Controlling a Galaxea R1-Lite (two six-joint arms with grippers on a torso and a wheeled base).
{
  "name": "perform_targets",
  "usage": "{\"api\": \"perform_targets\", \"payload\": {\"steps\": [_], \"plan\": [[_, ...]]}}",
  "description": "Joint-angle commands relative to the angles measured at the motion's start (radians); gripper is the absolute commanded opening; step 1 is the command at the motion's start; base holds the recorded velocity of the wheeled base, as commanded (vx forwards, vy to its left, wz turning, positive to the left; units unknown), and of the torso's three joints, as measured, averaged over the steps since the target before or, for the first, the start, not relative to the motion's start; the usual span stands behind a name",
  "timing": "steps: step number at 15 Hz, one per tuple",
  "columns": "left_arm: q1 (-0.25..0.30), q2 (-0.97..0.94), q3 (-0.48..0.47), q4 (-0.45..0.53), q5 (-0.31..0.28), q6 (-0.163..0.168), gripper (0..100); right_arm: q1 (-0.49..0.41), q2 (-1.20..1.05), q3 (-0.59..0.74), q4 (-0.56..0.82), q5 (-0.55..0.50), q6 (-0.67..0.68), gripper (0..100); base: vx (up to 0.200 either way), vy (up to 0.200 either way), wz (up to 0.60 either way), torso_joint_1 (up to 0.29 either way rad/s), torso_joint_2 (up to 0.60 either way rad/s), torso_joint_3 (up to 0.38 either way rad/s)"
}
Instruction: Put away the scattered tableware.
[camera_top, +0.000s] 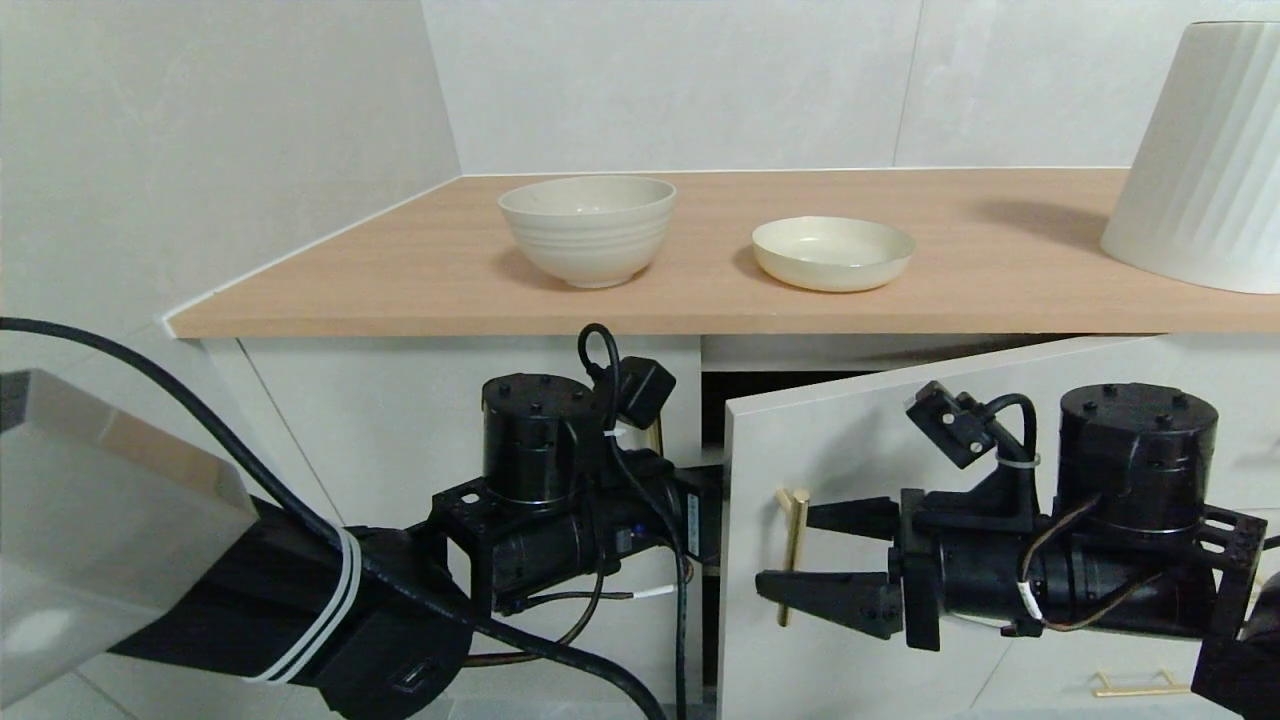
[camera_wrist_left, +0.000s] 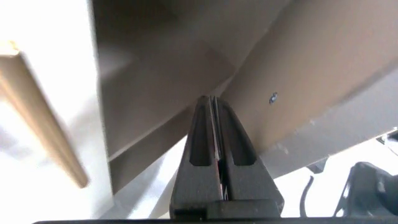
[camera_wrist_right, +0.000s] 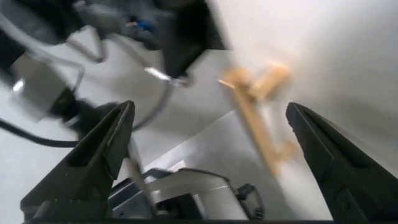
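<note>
A cream bowl (camera_top: 587, 228) and a shallow cream plate (camera_top: 832, 252) stand apart on the wooden countertop (camera_top: 400, 280). Below it, the right cabinet door (camera_top: 860, 440) hangs partly open. My right gripper (camera_top: 790, 552) is open, its two fingers either side of the door's gold handle (camera_top: 793, 545); in the right wrist view the handle (camera_wrist_right: 258, 118) lies a little beyond the open gripper (camera_wrist_right: 210, 109). My left gripper (camera_wrist_left: 213, 102) is shut on nothing and points into the dark gap between the doors; the left arm (camera_top: 560, 520) is low in front of the cabinet.
A tall white ribbed shade (camera_top: 1200, 150) stands at the counter's right end. The left door is closed, with its handle (camera_wrist_left: 43, 124) close to my left gripper. Another gold handle (camera_top: 1135, 685) sits lower right. Walls close off the counter at the back and left.
</note>
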Motion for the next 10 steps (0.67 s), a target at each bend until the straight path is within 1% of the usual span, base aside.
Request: {"api": "perform_targets", "payload": {"steps": [1, 3, 5, 10], "plan": [[-0.006, -0.008, -0.001, 0.0, -0.014, 0.0, 0, -0.04, -0.015, 0.008, -0.002, -0.019, -0.002, 100, 0.0, 0.0, 0.0, 0.0, 0.0, 0.0], [-0.008, -0.013, -0.001, -0.002, -0.014, 0.0, 0, -0.077, -0.092, 0.085, 0.001, -0.019, -0.002, 100, 0.0, 0.0, 0.0, 0.0, 0.0, 0.0], [-0.02, -0.013, -0.001, -0.002, -0.014, 0.0, 0, -0.072, -0.178, 0.187, 0.003, -0.019, -0.001, 100, 0.0, 0.0, 0.0, 0.0, 0.0, 0.0], [-0.022, -0.013, 0.002, -0.002, -0.014, 0.0, 0, -0.06, -0.367, 0.365, 0.012, -0.022, 0.003, 100, 0.0, 0.0, 0.0, 0.0, 0.0, 0.0]]}}
